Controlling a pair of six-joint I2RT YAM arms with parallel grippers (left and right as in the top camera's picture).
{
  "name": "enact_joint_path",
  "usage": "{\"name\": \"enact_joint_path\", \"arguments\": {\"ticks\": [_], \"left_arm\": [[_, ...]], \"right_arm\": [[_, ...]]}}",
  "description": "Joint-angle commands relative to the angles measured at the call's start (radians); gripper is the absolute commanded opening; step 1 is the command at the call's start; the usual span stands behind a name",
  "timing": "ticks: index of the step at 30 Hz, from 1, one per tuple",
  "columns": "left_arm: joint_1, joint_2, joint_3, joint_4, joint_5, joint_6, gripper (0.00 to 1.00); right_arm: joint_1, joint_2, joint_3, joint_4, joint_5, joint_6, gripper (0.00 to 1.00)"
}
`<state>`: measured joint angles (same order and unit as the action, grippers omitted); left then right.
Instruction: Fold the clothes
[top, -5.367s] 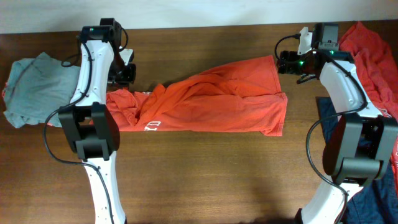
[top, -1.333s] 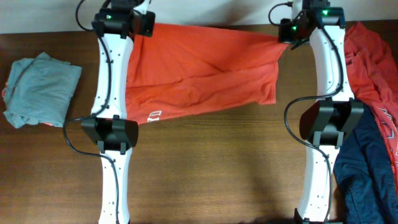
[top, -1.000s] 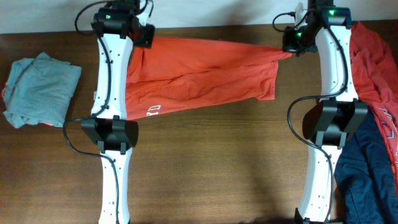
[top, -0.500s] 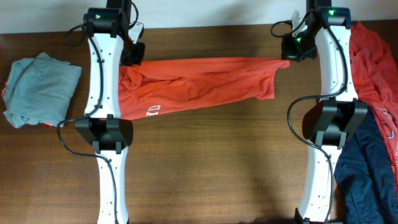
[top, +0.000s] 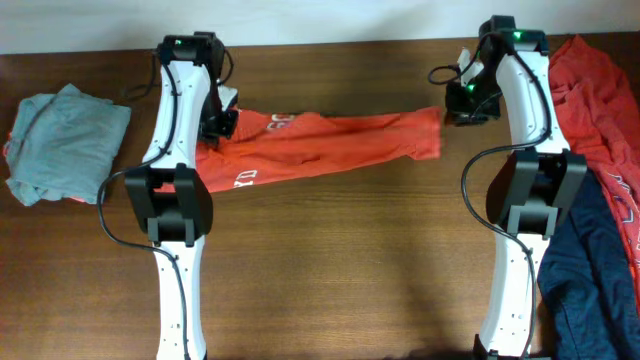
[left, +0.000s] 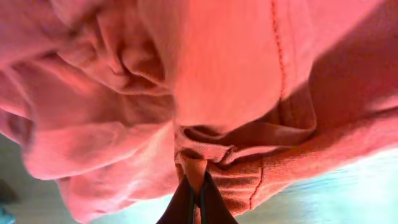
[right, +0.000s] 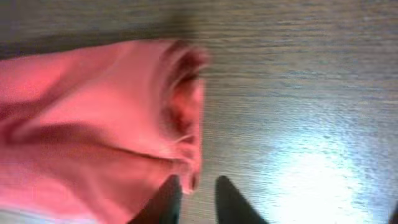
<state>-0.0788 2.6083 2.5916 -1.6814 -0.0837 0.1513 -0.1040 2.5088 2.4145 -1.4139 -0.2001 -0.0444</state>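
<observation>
First fold looks laid: my left tool (left: 193, 190) pinches the orange T-shirt (top: 330, 140), my right tool (right: 198, 185) stands parted beside it; next I release left.

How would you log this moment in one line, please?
phase: folding | orange-red T-shirt: narrow band on table | left fingers: shut on it | right fingers: open at its right end

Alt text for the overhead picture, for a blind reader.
An orange-red T-shirt lies in a long band on a wooden table, the left gripper on its left end, the right gripper off its right end. A grey-green garment lies far left; a red garment and a navy garment far right.
</observation>
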Motion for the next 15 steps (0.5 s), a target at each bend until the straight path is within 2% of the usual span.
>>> {"name": "enact_joint_path", "arguments": {"ticks": [1, 3, 6, 11, 15], "left_arm": [[0.023, -0.011, -0.037, 0.004, -0.064, -0.013, 0.26], [0.023, -0.011, -0.034, 0.019, -0.064, -0.013, 0.52], [0.023, -0.012, -0.006, 0.031, -0.064, -0.027, 0.66], [0.023, -0.013, 0.083, 0.030, -0.063, -0.034, 0.75], [0.023, -0.024, 0.279, 0.030, -0.063, -0.091, 0.75]], "right_arm": [[-0.009, -0.001, -0.003, 0.008, 0.031, -0.008, 0.83], [-0.010, -0.001, -0.002, 0.009, 0.031, -0.008, 0.92], [-0.010, -0.001, -0.002, 0.012, 0.013, -0.008, 0.94], [-0.008, -0.001, -0.002, 0.021, -0.086, -0.014, 0.93], [0.006, 0.000, -0.022, 0.023, -0.148, -0.055, 0.90]]}}
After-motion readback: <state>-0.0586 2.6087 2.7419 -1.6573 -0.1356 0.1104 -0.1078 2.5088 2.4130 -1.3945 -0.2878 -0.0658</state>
